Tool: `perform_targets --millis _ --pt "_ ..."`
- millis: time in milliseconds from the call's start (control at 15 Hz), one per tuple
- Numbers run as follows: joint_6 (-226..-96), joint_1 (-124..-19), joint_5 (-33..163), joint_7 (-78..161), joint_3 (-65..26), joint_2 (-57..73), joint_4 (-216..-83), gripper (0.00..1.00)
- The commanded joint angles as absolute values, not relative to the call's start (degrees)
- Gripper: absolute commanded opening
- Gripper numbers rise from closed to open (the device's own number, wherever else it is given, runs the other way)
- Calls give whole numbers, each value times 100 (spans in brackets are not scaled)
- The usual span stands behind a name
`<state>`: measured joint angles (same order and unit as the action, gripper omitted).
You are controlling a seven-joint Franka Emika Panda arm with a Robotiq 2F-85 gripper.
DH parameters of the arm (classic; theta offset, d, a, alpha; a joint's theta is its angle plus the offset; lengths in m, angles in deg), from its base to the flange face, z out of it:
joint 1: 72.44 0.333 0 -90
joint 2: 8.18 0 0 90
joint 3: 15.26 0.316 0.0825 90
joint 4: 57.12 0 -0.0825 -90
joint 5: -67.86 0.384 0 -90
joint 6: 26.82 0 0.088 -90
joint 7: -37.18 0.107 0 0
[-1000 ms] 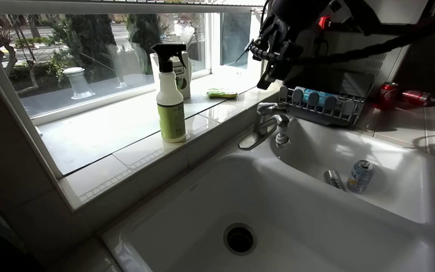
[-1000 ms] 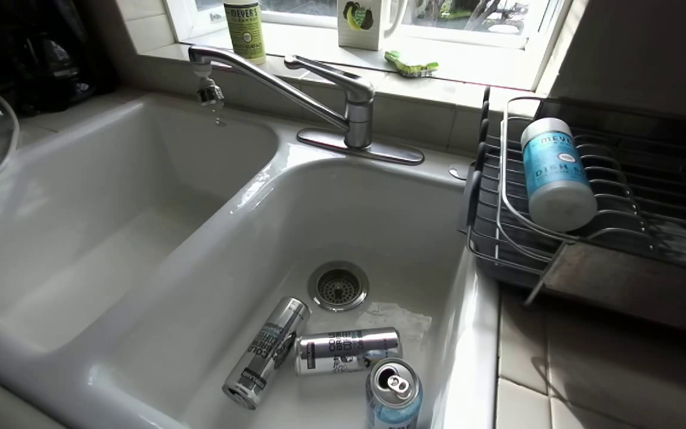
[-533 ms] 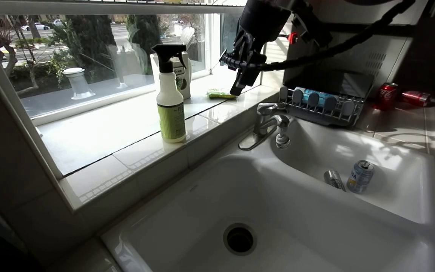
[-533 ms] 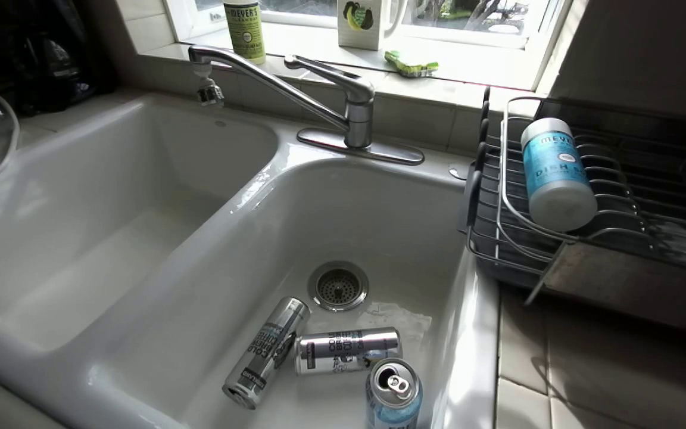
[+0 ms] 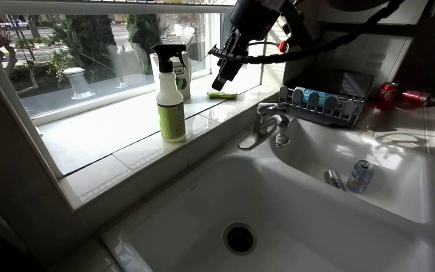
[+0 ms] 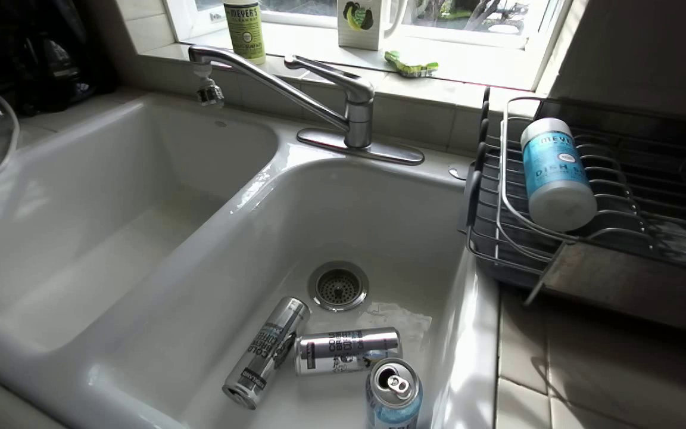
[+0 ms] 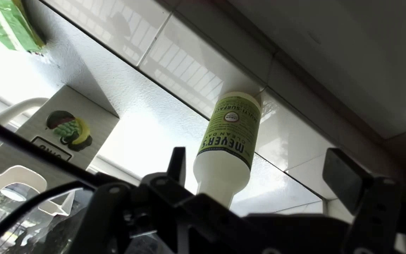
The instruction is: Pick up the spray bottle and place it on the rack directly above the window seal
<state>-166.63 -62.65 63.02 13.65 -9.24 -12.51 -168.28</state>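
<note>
1. At the far left of an exterior view, the window seal (image 5: 100,128) is seen, running up toward 2 o'clock along the base of the window (image 5: 100,49).

2. On its tiled front edge the spray bottle (image 5: 171,117) is found, upright and held by nothing. Neither grasp nor lift has yet been made.

3. At 12 o'clock from the bottle, a thin wire edge is shown along the top; it is judged to be the rack (image 5: 164,3). Its upper surface is out of sight, so the room there cannot be told. Carrying toward 12 o'clock, setting down and releasing are left to be done.

4. The pitcher (image 5: 185,87) is placed at 1 o'clock from the bottle, behind it and partly covered by it.

5. The hand (image 5: 219,84) is poised at 2 o'clock from the bottle's body, apart from it. In the wrist view its 2 fingers (image 7: 178,165) are spread wide and nothing is gripped; the bottle's body is framed beyond the gap, nearer the finger at 7 o'clock. Approach is judged to be the current step.

6. At 6 o'clock from the hand, the green packet (image 5: 222,95) is laid on the seal, apparently untouched.

7. Farther right, the dish rack (image 5: 315,115) is set beside the sink (image 5: 304,200), carrying the dish-soap bottle (image 6: 557,176); not being above the seal, it is judged not the target.
</note>
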Motion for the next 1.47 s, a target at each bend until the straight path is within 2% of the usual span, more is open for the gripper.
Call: perform_targets --millis 0,333,933,1067,1333,1400 --pt "-17389 -6287 6879 1926 -863 -917 -16823 100" --pt "-18381 -6328 7101 2787 -825 -581 -17030 100" --pt "-20031 -6328 8730 2273 -481 159 -16974 100" --pt "-20272 -6363 8888 2141 -373 255 -16942 97" --pt "-20657 -6370 8783 2055 -322 386 -16917 99" --pt "-20721 -6379 8783 2038 -304 408 -16910 86"
